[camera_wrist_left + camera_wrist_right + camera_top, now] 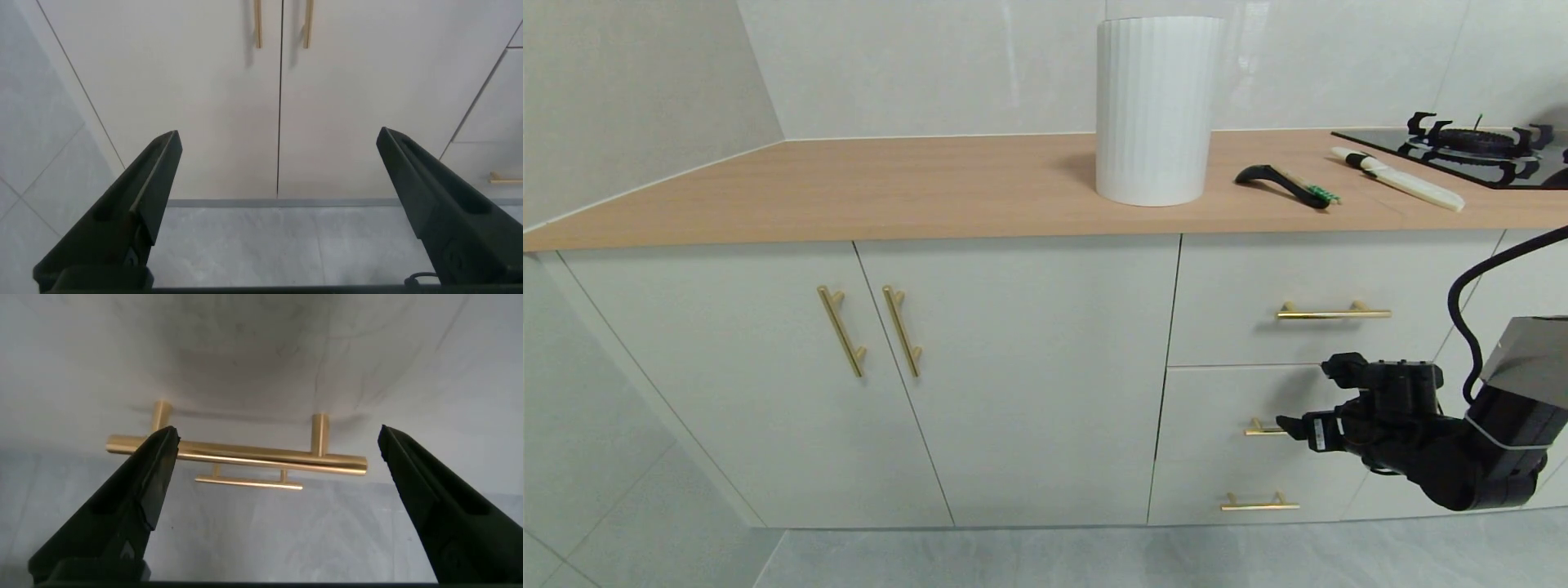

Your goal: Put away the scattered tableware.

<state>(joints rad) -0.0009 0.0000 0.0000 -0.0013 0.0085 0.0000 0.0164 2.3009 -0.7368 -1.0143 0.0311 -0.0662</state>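
Observation:
On the wooden countertop (890, 184) lie a black-handled brush (1286, 186) and a white-bladed knife (1396, 178), both to the right of a tall white ribbed container (1152, 110). My right gripper (1308, 396) is open, low in front of the drawer stack, just off the middle drawer's gold handle (1258, 429). In the right wrist view that handle (237, 453) runs across between the spread fingers of the right gripper (278, 437), still a little beyond the tips. My left gripper (278, 137) is open and holds nothing, facing the double cabinet doors (278, 98) near the floor.
A gas hob (1478, 151) sits at the counter's far right. Three drawers stack on the right, with a top handle (1333, 312) and a bottom handle (1259, 505). The two doors carry vertical gold handles (841, 331). Grey tiled floor (1045, 559) lies below.

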